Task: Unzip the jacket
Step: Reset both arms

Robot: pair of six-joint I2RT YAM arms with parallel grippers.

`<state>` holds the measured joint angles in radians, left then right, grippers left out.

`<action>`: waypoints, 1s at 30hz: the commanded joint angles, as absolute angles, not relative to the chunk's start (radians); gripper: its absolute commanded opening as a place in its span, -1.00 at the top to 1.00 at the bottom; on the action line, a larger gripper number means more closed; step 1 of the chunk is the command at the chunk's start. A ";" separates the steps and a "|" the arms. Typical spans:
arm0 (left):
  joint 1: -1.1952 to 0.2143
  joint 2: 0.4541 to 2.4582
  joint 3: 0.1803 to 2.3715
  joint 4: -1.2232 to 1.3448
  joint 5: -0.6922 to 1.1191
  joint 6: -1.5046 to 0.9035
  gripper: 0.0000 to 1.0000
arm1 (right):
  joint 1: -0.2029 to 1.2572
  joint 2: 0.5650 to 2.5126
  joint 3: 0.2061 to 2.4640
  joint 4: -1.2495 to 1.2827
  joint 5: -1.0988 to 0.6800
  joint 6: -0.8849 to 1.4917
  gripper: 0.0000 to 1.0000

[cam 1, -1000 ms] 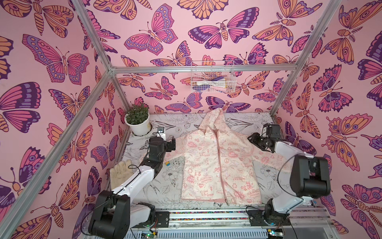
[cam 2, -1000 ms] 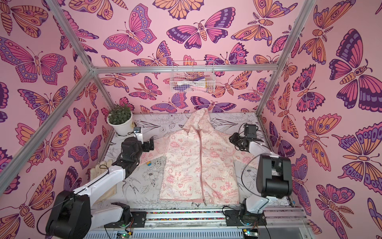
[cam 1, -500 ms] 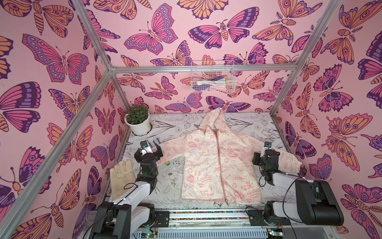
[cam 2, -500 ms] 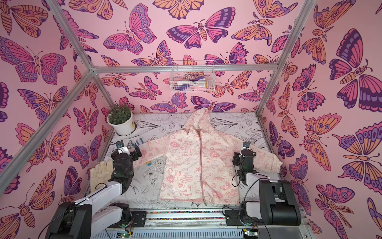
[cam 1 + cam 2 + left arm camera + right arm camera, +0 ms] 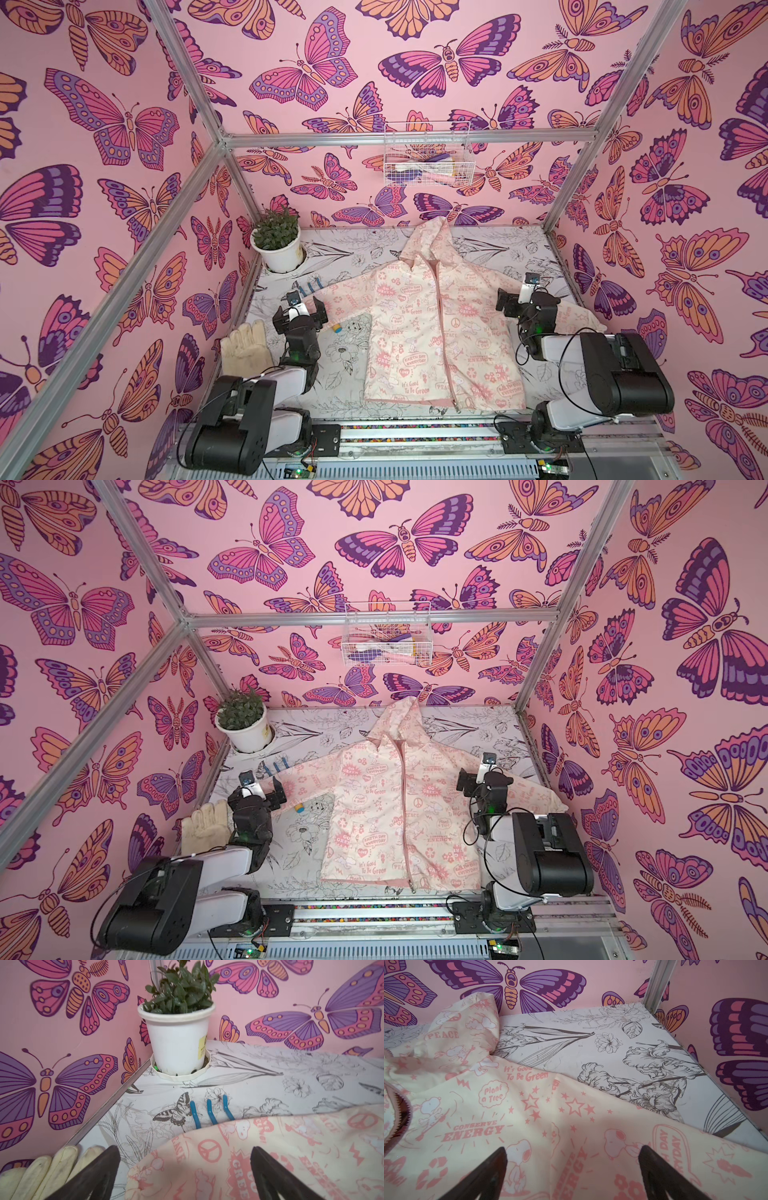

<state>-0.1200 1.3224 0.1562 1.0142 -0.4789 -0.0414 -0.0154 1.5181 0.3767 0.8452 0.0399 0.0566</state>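
Jacket (image 5: 432,340) | we note sleeves (image 5: 353,291) now spread flat, zip (image 5: 444,345) undone | left gripper (image 5: 184,1148) fingers apart over cuff | right gripper (image 5: 573,1147) fingers since parted, holding nothing.

You are looking into a booth closed in at the back and both sides by butterfly-printed pink walls (image 5: 124,124), the butterflies large and drawn in purple, magenta and orange. Bare silver aluminium frame bars (image 5: 311,141) run across the back wall and slant down along the corners. A white wire basket (image 5: 426,174) hangs from the back bar; what lies in it is too small for you to tell. Below, the white counter with black line-drawn flowers (image 5: 519,253) fills the booth's base. In its far corner on the left arm's side stands a white plastic pot of green leafy plant (image 5: 282,257). Light is soft and even
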 commanded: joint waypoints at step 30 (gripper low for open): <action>-0.053 1.557 0.293 1.039 -0.160 0.060 -0.99 | 0.000 1.509 0.412 0.796 0.042 0.047 -0.98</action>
